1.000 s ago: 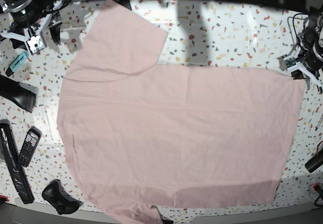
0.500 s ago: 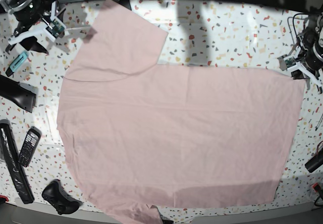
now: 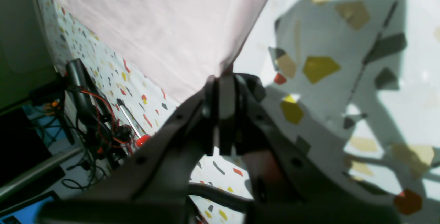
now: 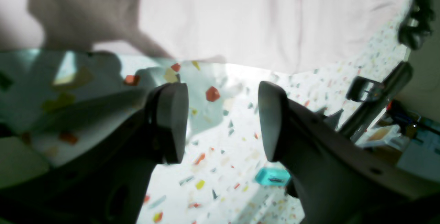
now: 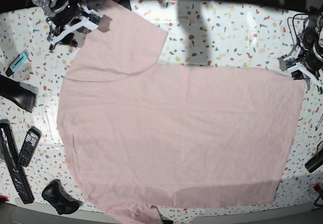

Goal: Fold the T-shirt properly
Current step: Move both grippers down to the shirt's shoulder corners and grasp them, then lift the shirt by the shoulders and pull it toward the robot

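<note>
- Where the speckled table (image 5: 227, 27) is covered, the T-shirt (image 5: 176, 133) lies flat, plain pink side up, one sleeve at far left.
- Left gripper (image 3: 223, 89) — at the shirt's right edge, jaws pressed together on its corner.
- Right gripper (image 4: 221, 120) — far left, just beside the sleeve, jaws apart, nothing between them.
- Loose items on the table's left: teal box (image 5: 17, 61), phone handset (image 5: 29, 147), black game controller (image 5: 59, 197).

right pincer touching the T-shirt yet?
Apart. In the right wrist view the right pincer stands open over bare table, with the T-shirt edge beyond its fingertips and speckled surface visible between them.
</note>
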{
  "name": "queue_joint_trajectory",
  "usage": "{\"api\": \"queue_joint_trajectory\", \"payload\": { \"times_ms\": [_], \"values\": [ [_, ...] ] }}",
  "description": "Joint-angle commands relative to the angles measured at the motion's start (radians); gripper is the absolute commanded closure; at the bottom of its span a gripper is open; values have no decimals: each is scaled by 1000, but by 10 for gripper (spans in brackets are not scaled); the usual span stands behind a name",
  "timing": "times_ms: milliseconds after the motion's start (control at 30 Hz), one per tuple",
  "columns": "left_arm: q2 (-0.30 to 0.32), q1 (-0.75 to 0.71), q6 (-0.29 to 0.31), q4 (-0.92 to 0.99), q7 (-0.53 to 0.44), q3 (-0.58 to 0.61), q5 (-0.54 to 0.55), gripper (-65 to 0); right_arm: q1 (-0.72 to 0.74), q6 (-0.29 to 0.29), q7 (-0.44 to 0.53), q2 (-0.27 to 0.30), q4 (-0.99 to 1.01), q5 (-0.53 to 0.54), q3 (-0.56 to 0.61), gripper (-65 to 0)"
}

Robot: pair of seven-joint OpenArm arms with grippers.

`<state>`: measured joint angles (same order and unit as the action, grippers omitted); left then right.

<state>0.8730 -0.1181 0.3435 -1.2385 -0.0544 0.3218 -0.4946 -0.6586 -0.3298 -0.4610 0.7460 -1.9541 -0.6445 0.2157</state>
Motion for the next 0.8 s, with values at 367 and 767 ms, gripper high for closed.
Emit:
{"api": "queue_joint_trajectory", "payload": {
  "times_ms": [367, 767],
  "values": [
    [20, 7, 1, -4, 2, -6, -3, 0, 248, 6, -3, 6, 148, -33, 249, -316],
    [20, 7, 1, -4, 1, -6, -3, 0, 399, -159, -43, -34, 290, -33, 401, -211]
  ]
}}
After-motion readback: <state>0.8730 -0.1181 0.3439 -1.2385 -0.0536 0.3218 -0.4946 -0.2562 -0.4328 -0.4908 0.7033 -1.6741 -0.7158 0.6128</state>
